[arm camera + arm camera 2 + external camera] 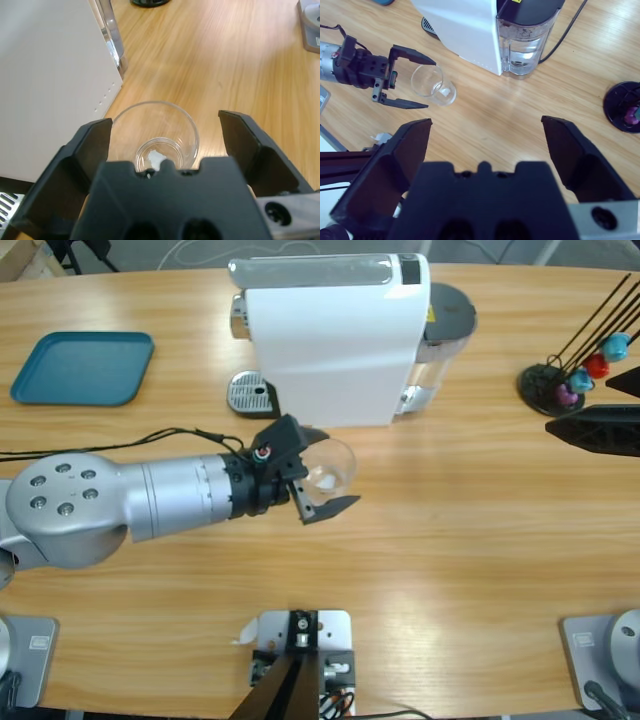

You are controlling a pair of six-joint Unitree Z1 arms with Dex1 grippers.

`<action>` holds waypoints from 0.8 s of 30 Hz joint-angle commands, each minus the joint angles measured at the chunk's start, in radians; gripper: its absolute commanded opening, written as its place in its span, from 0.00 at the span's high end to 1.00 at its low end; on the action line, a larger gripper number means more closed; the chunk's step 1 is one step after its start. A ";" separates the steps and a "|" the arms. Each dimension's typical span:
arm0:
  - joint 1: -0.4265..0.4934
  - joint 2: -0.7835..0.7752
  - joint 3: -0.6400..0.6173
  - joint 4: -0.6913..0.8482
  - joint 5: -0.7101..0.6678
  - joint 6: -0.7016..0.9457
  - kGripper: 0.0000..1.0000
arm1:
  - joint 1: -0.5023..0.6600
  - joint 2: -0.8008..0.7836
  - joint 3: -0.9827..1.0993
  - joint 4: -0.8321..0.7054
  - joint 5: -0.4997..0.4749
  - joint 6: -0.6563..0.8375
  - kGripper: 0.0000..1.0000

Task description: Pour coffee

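— Any writing you can read on that white coffee machine [335,340]?

— None I can make out. There's a yellow sticker by the dark lid of its water tank [524,37], but the print is too small to tell.

— And the left pincer [318,470]?

— Spread wide, with a clear glass [155,140] sitting between the two black jaws. The glass stands on the wooden surface [470,570] just in front of the machine, close to its white side. I can't tell whether either jaw actually touches it; in the left wrist view there's a gap on the right-hand side, so it isn't clamped.

— Coffee in it?

— I see no tan liquid. The glass looks see-through to its base, with only a pale glint at the bottom.

— The right pincer [485,145]?

— Also wide open, gripping nothing, held above the surface and looking down at the tank, the glass and the other arm.

— What else is about?

— A teal tray [85,367] far off on the surface, the metal drip grid [250,392] at the machine's foot, and a black capsule stand [560,388] with coloured capsules
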 commanded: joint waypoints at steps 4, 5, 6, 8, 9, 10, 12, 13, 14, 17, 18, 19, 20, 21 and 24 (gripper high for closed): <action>0.009 -0.063 0.063 0.025 0.050 0.026 0.09 | -0.011 0.006 0.037 -0.010 0.007 0.008 0.00; 0.009 -0.045 0.059 0.025 0.050 0.026 0.09 | -0.011 0.003 0.037 -0.010 0.007 0.008 0.00; 0.009 -0.028 0.052 0.025 0.050 0.026 0.09 | -0.011 0.001 0.037 -0.008 0.006 0.008 0.00; 0.009 -0.007 0.043 0.024 0.048 0.024 0.09 | -0.011 -0.001 0.037 -0.004 0.005 0.008 0.00; 0.009 0.002 0.041 0.024 0.046 0.023 0.09 | -0.011 0.000 0.037 -0.005 0.006 0.008 0.00; 0.009 0.011 0.040 0.024 0.045 0.021 0.09 | -0.011 0.002 0.037 -0.006 0.006 0.008 0.00; 0.009 0.032 0.040 0.024 0.044 0.017 0.09 | -0.011 0.011 0.037 -0.011 0.007 0.008 0.00; 0.009 0.038 0.041 0.024 0.044 0.017 0.09 | -0.011 0.014 0.037 -0.013 0.007 0.008 0.00; 0.009 0.044 0.042 0.024 0.046 0.017 0.09 | -0.011 0.018 0.039 -0.016 0.007 0.008 0.00; 0.012 0.058 0.028 0.022 0.048 0.015 0.09 | -0.011 0.018 0.050 -0.023 0.009 0.008 0.00; 0.013 0.060 0.022 0.022 0.048 0.015 0.09 | -0.011 0.018 0.053 -0.026 0.011 0.008 0.00; 0.016 0.062 0.017 0.022 0.048 0.015 0.09 | -0.011 0.019 0.056 -0.028 0.011 0.008 0.00; 0.018 0.066 0.011 0.022 0.048 0.015 0.09 | -0.011 0.018 0.058 -0.029 0.011 0.008 0.00; 0.020 0.074 0.002 0.023 0.046 0.015 0.09 | -0.011 0.018 0.059 -0.030 0.011 0.008 0.00; 0.021 0.098 -0.023 0.022 0.042 0.005 0.09 | -0.011 0.019 0.066 -0.038 0.014 0.008 0.00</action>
